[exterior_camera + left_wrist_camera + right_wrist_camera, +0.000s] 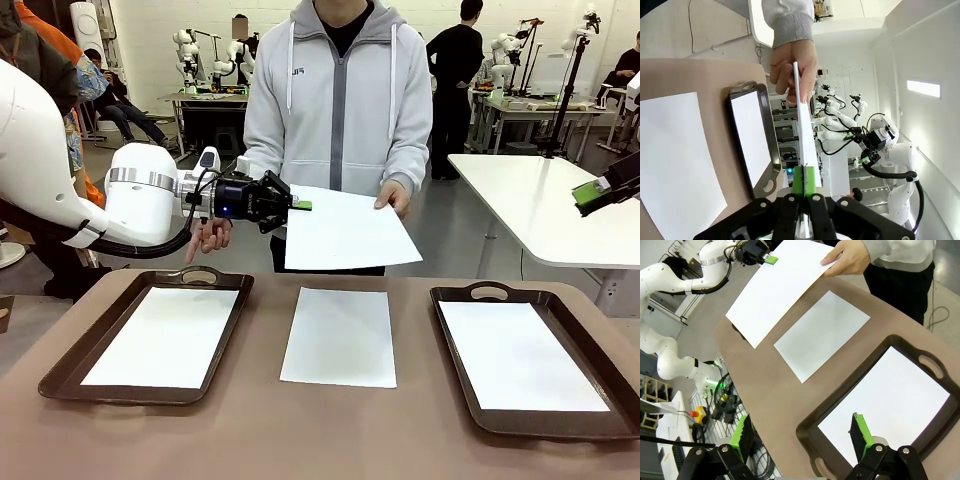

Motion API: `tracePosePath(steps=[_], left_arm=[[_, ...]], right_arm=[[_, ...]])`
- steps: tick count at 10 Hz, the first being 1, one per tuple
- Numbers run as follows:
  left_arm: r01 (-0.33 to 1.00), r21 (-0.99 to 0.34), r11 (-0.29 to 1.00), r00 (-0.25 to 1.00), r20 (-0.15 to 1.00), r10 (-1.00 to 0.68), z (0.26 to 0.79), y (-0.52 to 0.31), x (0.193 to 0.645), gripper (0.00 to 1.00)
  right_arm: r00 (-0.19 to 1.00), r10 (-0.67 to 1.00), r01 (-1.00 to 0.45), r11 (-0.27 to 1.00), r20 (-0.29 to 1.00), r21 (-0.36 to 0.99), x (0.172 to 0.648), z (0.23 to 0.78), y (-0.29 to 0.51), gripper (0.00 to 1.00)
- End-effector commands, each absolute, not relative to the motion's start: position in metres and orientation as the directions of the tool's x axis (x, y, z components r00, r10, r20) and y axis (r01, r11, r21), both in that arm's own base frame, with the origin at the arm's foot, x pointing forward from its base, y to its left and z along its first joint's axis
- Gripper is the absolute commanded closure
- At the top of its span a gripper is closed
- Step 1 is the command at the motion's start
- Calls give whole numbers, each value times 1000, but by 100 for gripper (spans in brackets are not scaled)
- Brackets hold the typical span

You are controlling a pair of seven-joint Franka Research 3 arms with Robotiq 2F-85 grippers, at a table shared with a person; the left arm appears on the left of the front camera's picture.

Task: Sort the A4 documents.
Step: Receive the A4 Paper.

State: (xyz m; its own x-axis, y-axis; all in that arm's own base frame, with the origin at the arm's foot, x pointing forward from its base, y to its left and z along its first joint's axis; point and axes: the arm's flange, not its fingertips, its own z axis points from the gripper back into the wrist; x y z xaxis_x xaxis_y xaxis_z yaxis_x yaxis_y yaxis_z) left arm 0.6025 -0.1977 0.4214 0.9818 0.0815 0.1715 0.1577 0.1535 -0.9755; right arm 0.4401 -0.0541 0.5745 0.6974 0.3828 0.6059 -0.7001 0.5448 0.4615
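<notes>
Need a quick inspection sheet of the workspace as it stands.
surface: brown table with left tray and right tray.
job's things: left-tray sheet, right-tray sheet, middle sheet flat on the table, raised sheet in the air.
clutter: nothing seen.
grippers: left gripper fingers shut on the raised sheet's edge; person's hand holds the opposite side. right gripper open, empty, above the right tray.
cables: black cable looped at the left wrist, off the table.
surroundings: person at the far side; white table to the right.
</notes>
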Motion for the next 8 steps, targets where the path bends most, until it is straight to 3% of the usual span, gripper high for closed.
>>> tracePosePath(steps=[1,8], left_arm=[[178,-972,155,978,192,80,424,-199,602,100],[178,-972,155,978,192,80,424,-199,602,100]], right_arm=[[695,385,-703,539,607,463,441,574,-52,0],[695,385,-703,539,607,463,441,574,-52,0]])
